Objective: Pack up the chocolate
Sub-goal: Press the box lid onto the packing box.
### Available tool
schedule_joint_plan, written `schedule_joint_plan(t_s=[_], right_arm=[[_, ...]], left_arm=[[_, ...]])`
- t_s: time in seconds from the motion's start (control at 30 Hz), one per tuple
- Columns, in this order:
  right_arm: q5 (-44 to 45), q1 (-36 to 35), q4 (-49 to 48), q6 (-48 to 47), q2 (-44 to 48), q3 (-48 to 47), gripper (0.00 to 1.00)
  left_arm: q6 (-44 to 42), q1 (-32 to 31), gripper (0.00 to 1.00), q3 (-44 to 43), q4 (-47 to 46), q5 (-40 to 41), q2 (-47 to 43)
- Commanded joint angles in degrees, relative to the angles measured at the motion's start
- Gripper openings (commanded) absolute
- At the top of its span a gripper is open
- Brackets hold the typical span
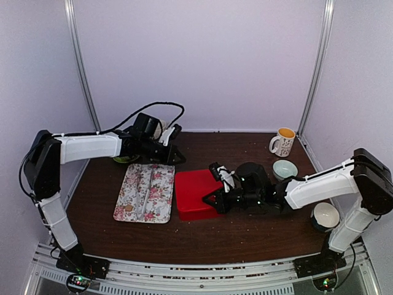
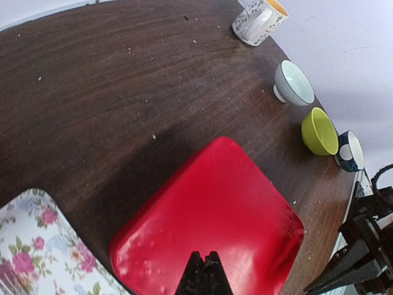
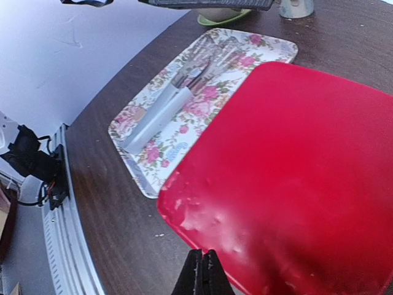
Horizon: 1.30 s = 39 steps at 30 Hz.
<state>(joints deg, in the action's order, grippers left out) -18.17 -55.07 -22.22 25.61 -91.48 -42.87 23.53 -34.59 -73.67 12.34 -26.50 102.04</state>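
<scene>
No chocolate shows in any view. The left gripper and right gripper are pressed together, empty. The right gripper sits at the red box's right edge, nearer than the left gripper, which hangs off its far-left corner.

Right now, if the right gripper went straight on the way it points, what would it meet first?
Probably the red box, right ahead of the shut right gripper; clearance is unclear.

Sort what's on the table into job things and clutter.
Job, likely: red box, tongs, tray. No chocolate in view.
Clutter: mug, pale bowl, green bowl, dotted bowl.
</scene>
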Motion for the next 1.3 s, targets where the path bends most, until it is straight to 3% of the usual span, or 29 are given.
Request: schedule_joint_plan(t_s=[0.0,0.37,0.5,0.87,1.27], right_arm=[[6.1,-0.9,8.0,-3.3,-0.4,-2.1,0.0],[5.8,-2.6,14.6,-6.4,-2.4,-7.6,0.0],[7.4,-3.1,19.4,-9.4,0.3,-10.5,0.0],[9.4,-3.2,21.1,-8.9,-5.4,-10.1,0.0],[9.6,-3.2,21.2,-9.9,0.4,-8.7,0.0]], left_arm=[[-5.2,-0.4,0.0,-8.5,2.4,-2.8,6.9],[-5.6,-0.3,0.0,-20.7,4.9,-5.2,22.7],[-6.8,-0.5,0.0,-25.4,10.1,-3.7,27.1],[-8.1,-2.6,0.0,-23.5,13.0,-3.5,16.2],[-5.4,-3.4,0.0,-22.6,11.7,-0.8,25.0]])
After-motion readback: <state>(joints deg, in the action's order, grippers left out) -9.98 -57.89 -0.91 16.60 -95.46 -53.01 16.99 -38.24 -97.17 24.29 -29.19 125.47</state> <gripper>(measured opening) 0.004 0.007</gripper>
